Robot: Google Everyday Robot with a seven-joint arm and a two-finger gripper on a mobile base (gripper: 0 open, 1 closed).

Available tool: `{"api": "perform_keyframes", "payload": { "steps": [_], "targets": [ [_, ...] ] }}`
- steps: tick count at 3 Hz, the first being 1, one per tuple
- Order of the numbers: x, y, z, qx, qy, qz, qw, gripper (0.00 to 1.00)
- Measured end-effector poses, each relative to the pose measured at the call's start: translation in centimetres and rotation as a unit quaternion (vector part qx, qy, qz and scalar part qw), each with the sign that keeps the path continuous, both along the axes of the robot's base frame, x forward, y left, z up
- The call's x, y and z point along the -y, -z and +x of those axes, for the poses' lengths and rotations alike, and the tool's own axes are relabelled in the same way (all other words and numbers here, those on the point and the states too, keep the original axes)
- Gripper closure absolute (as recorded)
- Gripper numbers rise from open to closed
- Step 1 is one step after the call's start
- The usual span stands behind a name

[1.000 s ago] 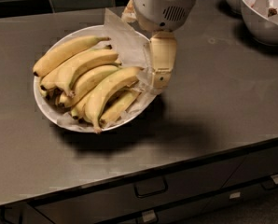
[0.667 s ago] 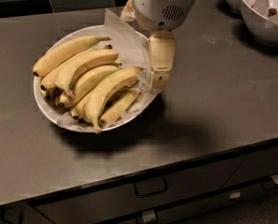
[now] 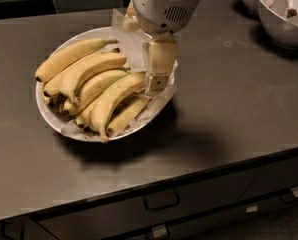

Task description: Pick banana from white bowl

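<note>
The white bowl [image 3: 48, 115] sits on the dark counter left of centre, wide and shallow, lined with crumpled white paper. It holds several bananas lying side by side. The banana [image 3: 114, 101] is a long, thick, pale-yellow one on the right side of the pile; its dark tip points toward the front rim. My gripper [image 3: 155, 86] hangs from the arm above the bowl's right side. Its tip is down at the upper end of this banana and seems to touch it. The arm hides part of the bowl's far right rim.
Two deeper white bowls [image 3: 284, 14] with dark contents stand at the back right corner. The counter's front edge [image 3: 189, 176] runs across below the bowl, with drawers and handles [image 3: 161, 200] under it. A dark tiled wall runs along the back.
My gripper has shifted slightly to the left, closer over the banana's upper end. The bowl and bananas have not moved.
</note>
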State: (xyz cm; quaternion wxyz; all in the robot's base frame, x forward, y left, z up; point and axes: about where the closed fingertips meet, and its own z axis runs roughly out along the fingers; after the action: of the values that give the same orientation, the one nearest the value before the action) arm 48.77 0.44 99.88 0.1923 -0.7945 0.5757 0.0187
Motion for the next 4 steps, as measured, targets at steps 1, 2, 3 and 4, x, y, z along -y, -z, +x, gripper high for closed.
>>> {"api": "perform_keyframes", "payload": {
  "steps": [1, 2, 3, 4],
  "targets": [
    [-0.6, 0.4, 0.1, -0.004, -0.004, 0.000, 1.0000, 0.24],
    [-0.4, 0.6, 0.2, -0.004, 0.001, 0.000, 1.0000, 0.21],
    [-0.2, 1.2, 0.6, -0.009, 0.005, -0.002, 0.9999, 0.26],
    [-0.1, 1.5, 0.8, -0.012, 0.007, -0.002, 0.9999, 0.26]
  ]
}}
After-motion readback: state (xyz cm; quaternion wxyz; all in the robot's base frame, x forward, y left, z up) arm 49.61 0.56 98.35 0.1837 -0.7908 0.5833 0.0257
